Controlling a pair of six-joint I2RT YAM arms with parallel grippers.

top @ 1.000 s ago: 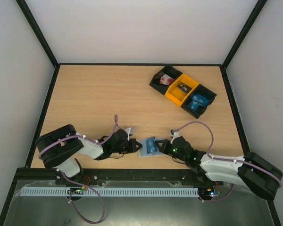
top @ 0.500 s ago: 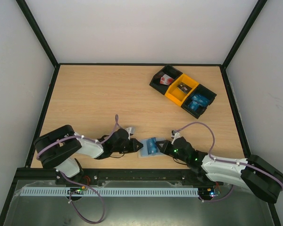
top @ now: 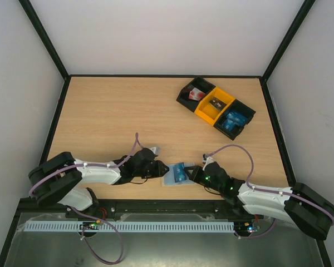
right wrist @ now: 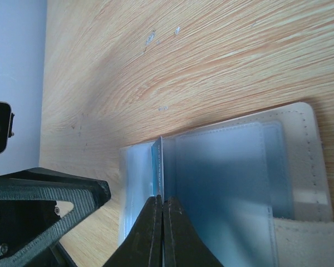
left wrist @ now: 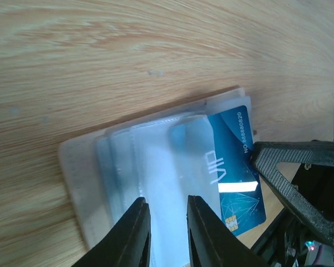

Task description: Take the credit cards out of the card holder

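Left gripper [left wrist: 166, 201]: held slightly parted over card holder [top: 176, 174], not yet holding it.
Right gripper [right wrist: 162, 199]: closed, apparently clamped on credit card [left wrist: 234, 167] for withdrawal.

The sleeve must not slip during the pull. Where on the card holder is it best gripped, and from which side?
Probably the card holder at its pale end opposite the blue card, coming from the side of the left gripper. The card sticks out toward the right gripper, so a hold there opposes the pull and leaves the pocket mouth free.
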